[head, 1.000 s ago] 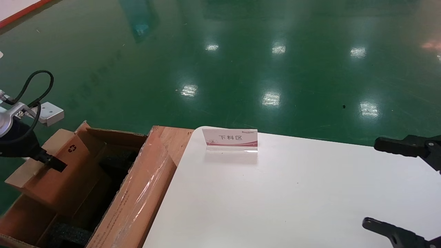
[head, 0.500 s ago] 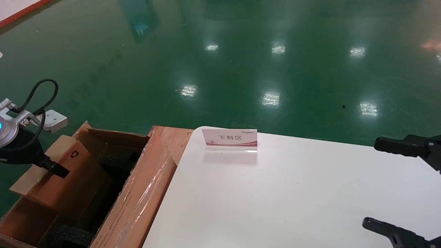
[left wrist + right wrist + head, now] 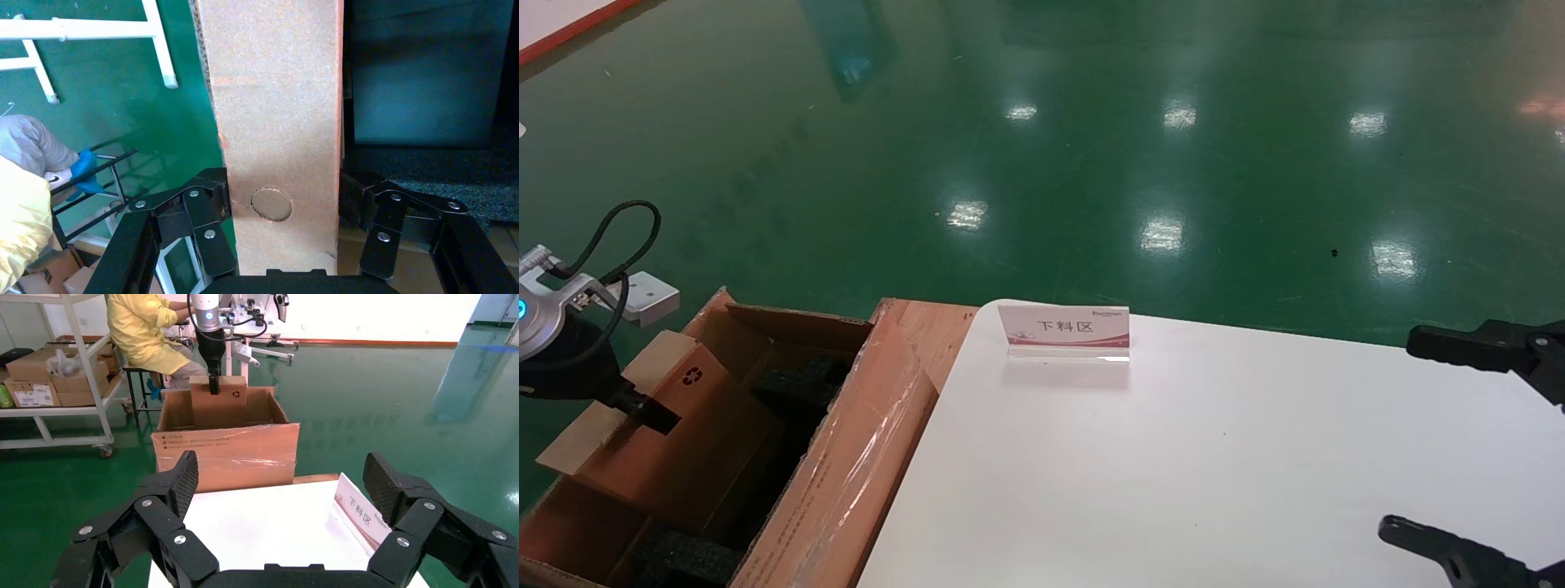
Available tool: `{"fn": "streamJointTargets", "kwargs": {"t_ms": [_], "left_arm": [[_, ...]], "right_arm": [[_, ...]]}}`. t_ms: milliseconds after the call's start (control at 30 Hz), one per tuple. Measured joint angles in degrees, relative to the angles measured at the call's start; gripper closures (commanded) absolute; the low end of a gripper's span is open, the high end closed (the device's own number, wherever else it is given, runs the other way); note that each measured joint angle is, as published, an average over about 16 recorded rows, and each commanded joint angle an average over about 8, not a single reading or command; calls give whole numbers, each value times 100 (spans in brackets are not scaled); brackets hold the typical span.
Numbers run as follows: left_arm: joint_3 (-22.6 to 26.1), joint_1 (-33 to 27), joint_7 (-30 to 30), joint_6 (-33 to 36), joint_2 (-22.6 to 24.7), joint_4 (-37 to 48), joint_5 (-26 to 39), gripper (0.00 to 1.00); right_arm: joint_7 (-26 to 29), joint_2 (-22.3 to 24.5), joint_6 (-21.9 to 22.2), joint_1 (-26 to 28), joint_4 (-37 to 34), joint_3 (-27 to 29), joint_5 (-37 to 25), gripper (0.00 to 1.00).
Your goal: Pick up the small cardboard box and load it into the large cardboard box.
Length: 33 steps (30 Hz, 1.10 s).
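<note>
Left gripper clamped across the small cardboard box, held tilted inside the large cardboard box above black foam. Looks light, stiff; narrow-edge grip suits. Right gripper spread wide, idle over white table.

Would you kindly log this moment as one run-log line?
left gripper: shut on small cardboard box | box: partly inside large cardboard box | right gripper: open, over table
</note>
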Motion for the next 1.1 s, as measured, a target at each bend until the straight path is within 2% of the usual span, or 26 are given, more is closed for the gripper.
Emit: {"fn": "streamJointTargets", "kwargs": {"t_ms": [733,1100], "left_arm": [[-4,-29,22,2,10,-19,35,0],[-287,-407,456,-354,-110,-500,-63,0]], "right_arm": [[0,0,1,0,0,3,0,0],[-2,0,0,2,-3,1,1,0]]}}
